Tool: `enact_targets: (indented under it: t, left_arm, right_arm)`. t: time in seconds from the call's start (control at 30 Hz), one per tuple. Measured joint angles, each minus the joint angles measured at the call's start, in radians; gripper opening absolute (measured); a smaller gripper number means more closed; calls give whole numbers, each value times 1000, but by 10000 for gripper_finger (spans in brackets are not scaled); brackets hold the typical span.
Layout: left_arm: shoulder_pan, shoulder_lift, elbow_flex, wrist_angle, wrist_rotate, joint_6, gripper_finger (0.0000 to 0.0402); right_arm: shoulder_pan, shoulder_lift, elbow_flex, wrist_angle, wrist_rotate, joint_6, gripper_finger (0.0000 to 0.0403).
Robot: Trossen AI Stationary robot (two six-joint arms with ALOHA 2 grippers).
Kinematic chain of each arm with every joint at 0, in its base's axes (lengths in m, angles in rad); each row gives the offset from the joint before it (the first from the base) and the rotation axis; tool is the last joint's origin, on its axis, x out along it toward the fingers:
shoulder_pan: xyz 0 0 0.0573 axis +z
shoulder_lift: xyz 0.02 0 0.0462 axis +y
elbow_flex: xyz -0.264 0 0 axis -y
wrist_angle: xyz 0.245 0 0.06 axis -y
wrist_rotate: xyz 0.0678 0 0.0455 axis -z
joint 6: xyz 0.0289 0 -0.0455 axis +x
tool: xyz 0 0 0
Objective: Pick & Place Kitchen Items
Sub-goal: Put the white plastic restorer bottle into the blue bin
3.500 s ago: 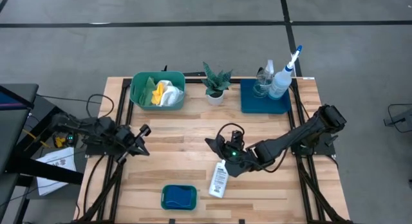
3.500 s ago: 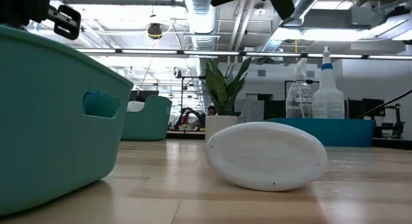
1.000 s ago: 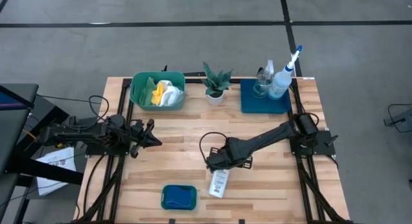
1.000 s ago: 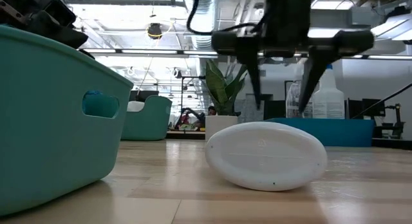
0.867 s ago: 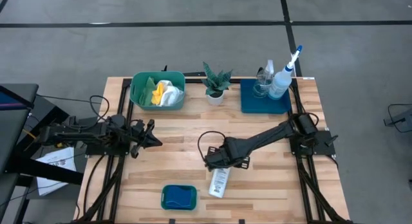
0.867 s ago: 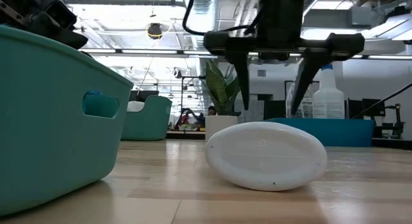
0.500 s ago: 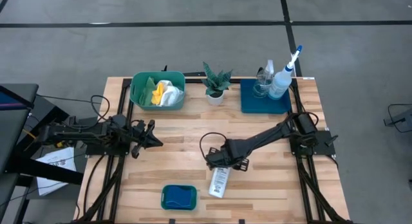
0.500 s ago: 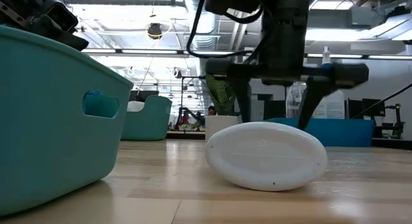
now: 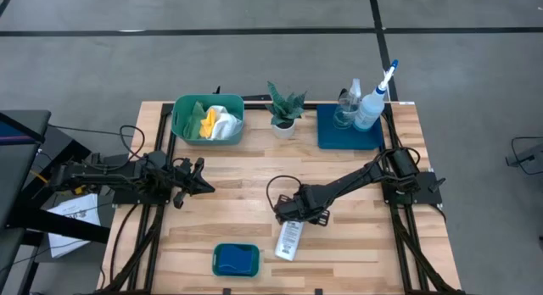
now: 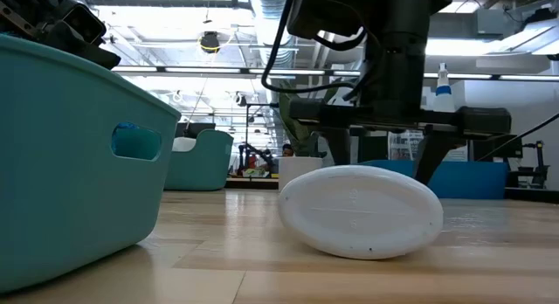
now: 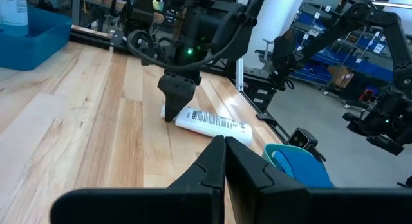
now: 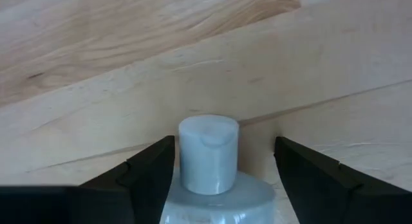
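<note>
— Two arms on your rig; which one is at work?
— Your right gripper (image 9: 292,212) is low over the table's middle, fingers (image 12: 151,172) spread wide either side of the cap of the small white bottle (image 9: 289,238). No contact with the cap shows.
— Where does that bottle lie?
— On its side on the wooden table (image 9: 237,185), toward the near edge, with the green tub (image 9: 235,259) holding a blue sponge just to its left.
— And your left gripper?
— Your left gripper (image 9: 198,177) hangs over the table's left part, well apart from the bottle, fingers (image 11: 212,163) pressed together, holding nothing.
</note>
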Motion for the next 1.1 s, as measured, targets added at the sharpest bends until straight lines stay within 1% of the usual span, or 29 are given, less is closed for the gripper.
enact_targets:
  t: [0.13,0.23,0.37,0.43,0.53,0.67,0.9,1.1]
  left_arm:
    - [0,0,0,0,0,0,3]
    - [0,0,0,0,0,0,3]
    - [0,0,0,0,1,0,3]
    - [0,0,0,0,1,0,3]
    - [0,0,0,0,4,0,3]
    - [0,0,0,-1,3,0,3]
    - [0,0,0,-1,3,0,3]
    - [0,0,0,-1,3,0,3]
  right_arm:
    - [1,-1,-3,-1,0,10,229]
    - [7,0,-3,0,11,12,190]
    - [16,0,-4,13,22,21,126]
    - [22,1,-4,23,47,23,107]
    - [29,1,-4,41,73,30,108]
    - [34,3,-4,85,138,30,108]
    - [32,3,6,130,338,29,108]
    - [15,3,43,113,519,-56,108]
